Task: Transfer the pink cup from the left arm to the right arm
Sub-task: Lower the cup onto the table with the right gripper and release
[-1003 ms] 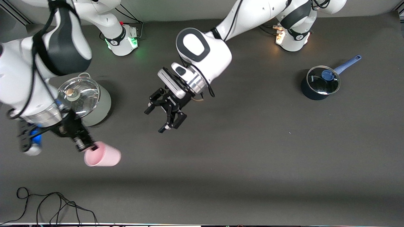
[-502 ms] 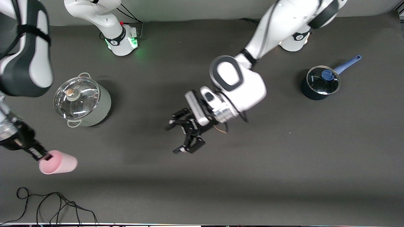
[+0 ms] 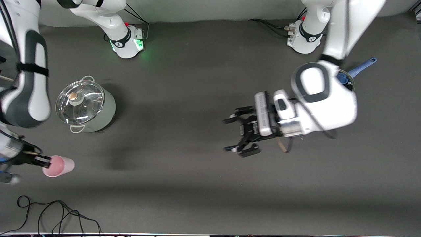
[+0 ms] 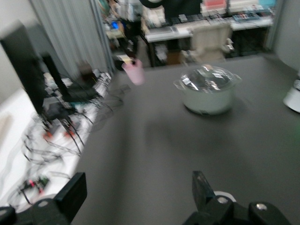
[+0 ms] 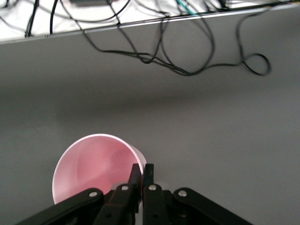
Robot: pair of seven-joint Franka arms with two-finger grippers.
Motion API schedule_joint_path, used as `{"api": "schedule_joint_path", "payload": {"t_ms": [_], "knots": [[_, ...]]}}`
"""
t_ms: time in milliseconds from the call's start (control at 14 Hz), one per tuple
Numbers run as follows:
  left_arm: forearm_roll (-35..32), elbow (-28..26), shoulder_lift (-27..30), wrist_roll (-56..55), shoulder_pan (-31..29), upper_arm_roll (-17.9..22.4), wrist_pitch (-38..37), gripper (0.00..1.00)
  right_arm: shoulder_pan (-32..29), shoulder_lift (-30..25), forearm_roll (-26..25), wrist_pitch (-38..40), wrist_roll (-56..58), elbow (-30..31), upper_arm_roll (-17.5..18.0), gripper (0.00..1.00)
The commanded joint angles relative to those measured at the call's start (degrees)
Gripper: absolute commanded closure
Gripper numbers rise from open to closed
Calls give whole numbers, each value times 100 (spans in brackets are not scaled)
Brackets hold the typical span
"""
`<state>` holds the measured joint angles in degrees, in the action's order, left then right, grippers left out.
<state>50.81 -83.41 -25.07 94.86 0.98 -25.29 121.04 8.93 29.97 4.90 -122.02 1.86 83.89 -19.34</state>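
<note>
Right gripper (image 3: 42, 161) pinched rim of pink cup (image 3: 58, 166), fingers (image 5: 142, 180) pressed together on wall, cup mouth tilted toward gripper, held above table (image 3: 184, 184) at right arm's end. Black cable loops (image 3: 56, 214) lay on table nearer front camera than cup. Lidded grey-green stockpot (image 3: 86, 106) stood near. Left gripper (image 3: 239, 134) hung spread and empty over mid-table, well apart from cup. Blue-handled saucepan (image 3: 360, 67) partly hidden under left arm.
</note>
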Motion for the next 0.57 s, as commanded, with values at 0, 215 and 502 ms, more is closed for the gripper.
{"api": "schedule_joint_path", "payload": {"t_ms": [0, 215, 502], "knots": [[-1211, 270, 529, -1379, -370, 15, -1542, 0, 3, 0, 344, -977, 760, 792, -8, 100], [-2256, 834, 810, -2636, -678, 24, -3064, 0, 3, 228, 564, -1343, 1201, 1059, 1, 100], [-4180, 1432, 1223, -4340, -678, -11, -4683, 0, 3, 614, 1134, -1421, 1728, 1015, 1, 100]]}}
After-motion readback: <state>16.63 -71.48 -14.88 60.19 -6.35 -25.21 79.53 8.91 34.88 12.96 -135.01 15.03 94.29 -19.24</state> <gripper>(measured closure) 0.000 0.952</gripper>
